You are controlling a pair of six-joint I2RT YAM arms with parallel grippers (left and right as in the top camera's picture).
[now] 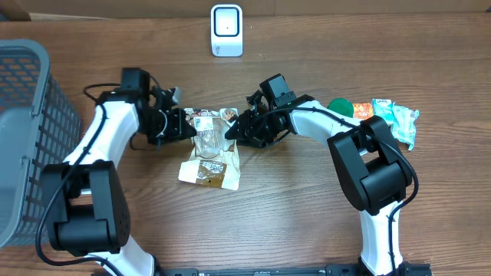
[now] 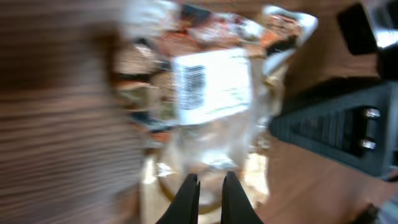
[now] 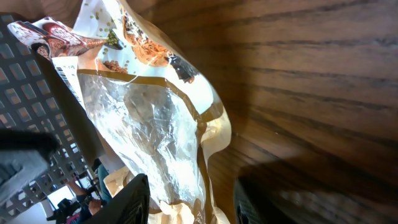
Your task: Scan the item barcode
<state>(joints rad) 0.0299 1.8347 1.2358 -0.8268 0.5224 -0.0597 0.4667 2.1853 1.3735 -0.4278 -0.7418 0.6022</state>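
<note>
The clear crinkly plastic snack pouch (image 1: 209,149) with a white barcode label (image 2: 214,87) is lying mid-bench on the brown wooden bench (image 1: 291,215). The left claw (image 1: 184,125) is sitting closed at its 10 o'clock corner, the right claw (image 1: 234,129) is gaping open at 1 o'clock, and the white boxy scanner (image 1: 226,31) is standing at 12 o'clock

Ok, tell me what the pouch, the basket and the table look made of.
Pouch: thin plastic film, glossy, part clear; it crinkles and glints.
Basket: probably grey moulded plastic, matte; open grid walls.
Table: wood or wood-look laminate; brown grain lines, can't tell which.
</note>
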